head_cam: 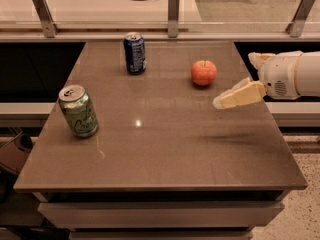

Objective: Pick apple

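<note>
Camera view: two cans (134, 53) (78, 110), claw (236, 81) near apple (203, 73)

Bare tabletop (165, 134) between right-edge gripper (235, 80) and apple (203, 72)

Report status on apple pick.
Gripper open, hovering right of apple. Apple untouched on table. Nothing between them; blue can, green can off left.

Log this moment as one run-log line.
stage: pre-grasp | gripper: open, empty, above table right of apple, not touching | apple: on table, ungrasped | others: blue can, green can
</note>
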You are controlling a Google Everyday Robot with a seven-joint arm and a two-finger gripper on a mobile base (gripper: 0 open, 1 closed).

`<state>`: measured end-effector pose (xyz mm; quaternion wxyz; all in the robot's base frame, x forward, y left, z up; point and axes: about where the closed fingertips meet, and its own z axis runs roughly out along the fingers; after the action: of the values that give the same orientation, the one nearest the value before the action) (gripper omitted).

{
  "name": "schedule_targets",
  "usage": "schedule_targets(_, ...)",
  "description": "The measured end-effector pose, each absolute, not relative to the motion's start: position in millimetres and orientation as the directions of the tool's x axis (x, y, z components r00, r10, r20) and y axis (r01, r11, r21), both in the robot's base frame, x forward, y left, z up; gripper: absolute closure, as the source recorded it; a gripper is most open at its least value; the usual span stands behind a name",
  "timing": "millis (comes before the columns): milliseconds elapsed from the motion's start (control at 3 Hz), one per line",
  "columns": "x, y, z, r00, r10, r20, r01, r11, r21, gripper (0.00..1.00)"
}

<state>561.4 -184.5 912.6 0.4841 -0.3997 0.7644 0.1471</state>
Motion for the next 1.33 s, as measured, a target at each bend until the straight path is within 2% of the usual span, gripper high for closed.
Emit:
schedule_targets(667, 598.7, -170.6, 907.2, -0.170, -0.427, -0.888, -0.743, 0.647, -0.169, 0.00)
schedule_targets(1333, 643.5, -166.1, 888.8, -0.165, -0.359, -0.918, -0.749, 0.652, -0.120, 0.00)
